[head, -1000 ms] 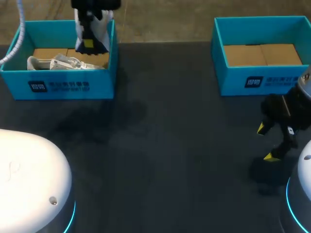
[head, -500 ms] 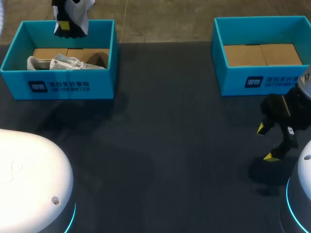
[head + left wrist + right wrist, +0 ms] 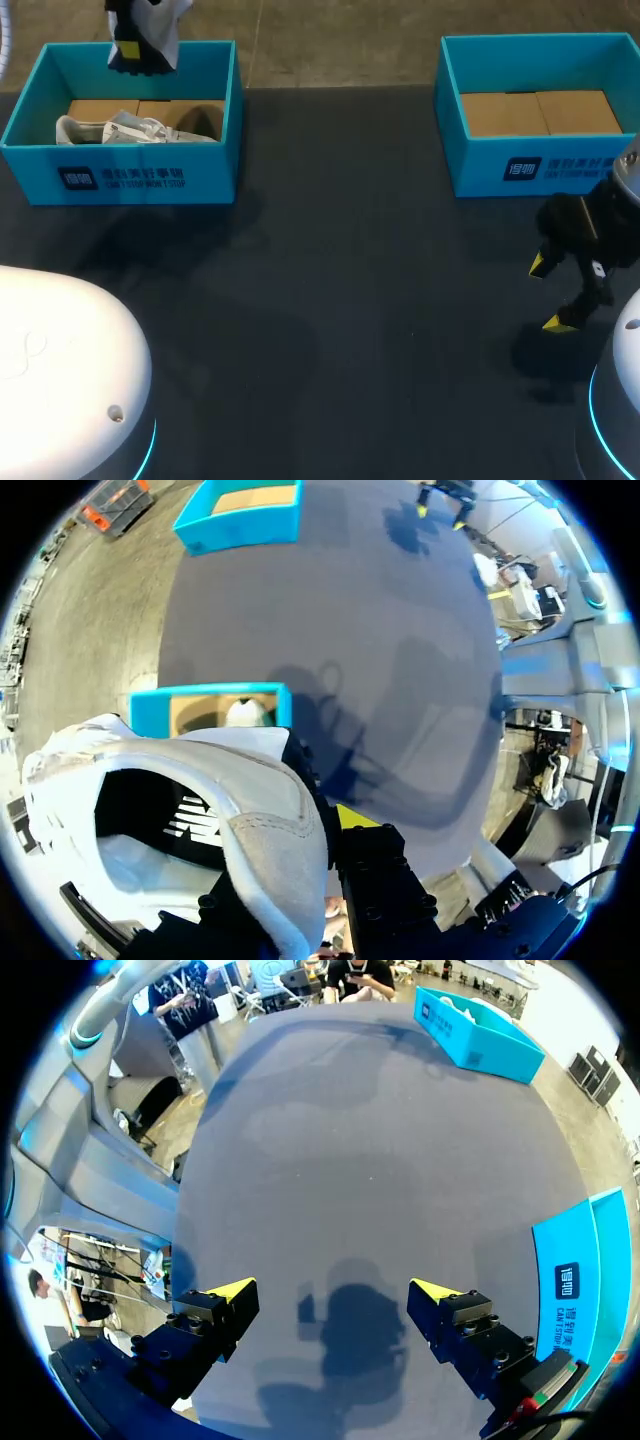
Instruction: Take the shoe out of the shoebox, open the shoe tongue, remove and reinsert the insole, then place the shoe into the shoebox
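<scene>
Our left gripper [image 3: 135, 52] clenched on a white shoe [image 3: 255, 780], opening toward the wrist, over the far edge of the left shoebox [image 3: 218, 150], white writing [image 3: 122, 178] on its front, our right gripper [image 3: 333, 1288] wide open.

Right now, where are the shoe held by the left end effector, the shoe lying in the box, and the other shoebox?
Held shoe [image 3: 220, 765]: left wrist view, on its white upper.
Boxed shoe [image 3: 112, 130]: head view, on its laced middle.
Other shoebox [image 3: 480, 165]: head view, on its front wall.
</scene>
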